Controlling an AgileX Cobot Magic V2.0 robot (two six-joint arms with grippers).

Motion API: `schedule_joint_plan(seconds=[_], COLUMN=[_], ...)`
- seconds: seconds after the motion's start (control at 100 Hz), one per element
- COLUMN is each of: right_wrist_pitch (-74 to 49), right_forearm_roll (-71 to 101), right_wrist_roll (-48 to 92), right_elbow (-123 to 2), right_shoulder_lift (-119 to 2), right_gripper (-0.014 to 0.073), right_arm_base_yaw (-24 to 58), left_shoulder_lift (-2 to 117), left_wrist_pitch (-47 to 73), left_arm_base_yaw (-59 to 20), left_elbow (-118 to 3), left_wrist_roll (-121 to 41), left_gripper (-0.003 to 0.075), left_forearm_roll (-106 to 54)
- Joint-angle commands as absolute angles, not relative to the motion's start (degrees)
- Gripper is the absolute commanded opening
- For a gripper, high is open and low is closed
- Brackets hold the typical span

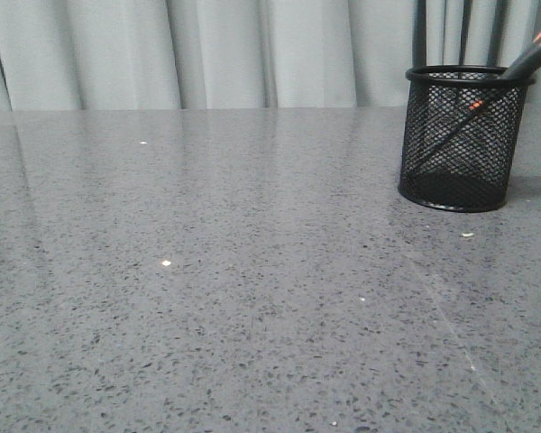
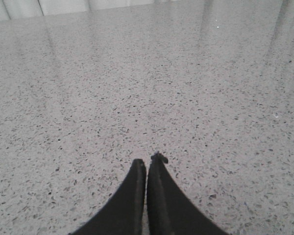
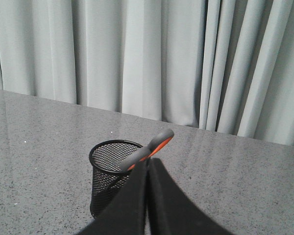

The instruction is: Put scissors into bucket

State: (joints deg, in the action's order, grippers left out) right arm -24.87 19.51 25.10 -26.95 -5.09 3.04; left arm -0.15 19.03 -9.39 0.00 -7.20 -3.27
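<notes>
The scissors (image 1: 529,56) are sitting blades-down in the bucket (image 1: 462,140), leaning against its rim, handles poking out toward the curtain (image 1: 207,54). The bucket is standing upright on the speckled table (image 1: 234,298), far right. The right gripper (image 3: 147,166) is hanging near it, fingers pressed together and holding nothing, partly blocking the bucket. The left gripper (image 2: 147,164) is hanging over bare tabletop, fingers together too.

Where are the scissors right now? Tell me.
In the front view, the scissors stand tilted inside the bucket at the table's far right, handles above its rim.
</notes>
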Motion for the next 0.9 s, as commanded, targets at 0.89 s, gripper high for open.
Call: schedule_joint_plan(seconds=[0.89], right_wrist_pitch=[0.0], right_forearm_roll=[-3.2], right_wrist_roll=[-6.2], right_elbow=[-7.4], right_shoulder_lift=[-4.7], right_gripper=[-0.0045], right_arm_base_yaw=[-4.8], left_shoulder_lift=[-1.7], left_wrist_pitch=[16.4], left_arm_base_yaw=[-9.3], left_elbow=[2.3], left_wrist_roll=[-6.7], left_gripper=[-0.0019], left_forearm_roll=[-2.9])
